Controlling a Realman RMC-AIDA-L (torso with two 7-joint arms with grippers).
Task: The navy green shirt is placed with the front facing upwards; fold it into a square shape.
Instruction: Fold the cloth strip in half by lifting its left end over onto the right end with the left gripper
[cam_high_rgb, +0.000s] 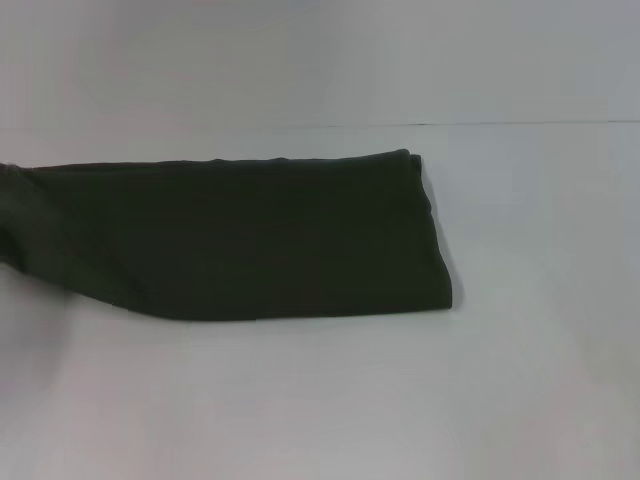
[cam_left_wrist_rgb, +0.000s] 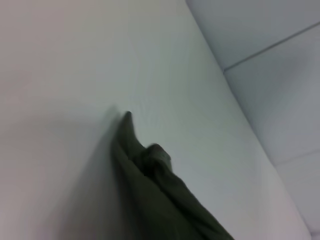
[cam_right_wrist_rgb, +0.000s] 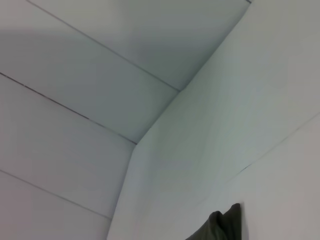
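Lying across the white worktop (cam_high_rgb: 330, 400), the shirt (cam_high_rgb: 250, 240) is folded into a long dark green band. It runs from the left edge of the head view to a straight folded edge right of centre. Only plain green cloth shows on top; no lettering or label can be seen. At the far left the band goes out of view, and its lower edge there slants up towards that side. The right end is squared off, with layered edges stacked neatly at the corner.

Neither end effector shows in any view, so whether the left or the right one is released, clenched or grasping cloth cannot be told.

Below the left wrist camera a bunched end of the shirt (cam_left_wrist_rgb: 155, 185) is raised off the worktop (cam_left_wrist_rgb: 75, 75), one pointed corner sticking out and a small rolled lump beside it.

From the right wrist camera only a small corner of the shirt (cam_right_wrist_rgb: 222, 225) shows at the frame's edge, well apart from the camera, with bare worktop (cam_right_wrist_rgb: 280, 100) around it and a pale panelled wall (cam_right_wrist_rgb: 75, 75) beyond.
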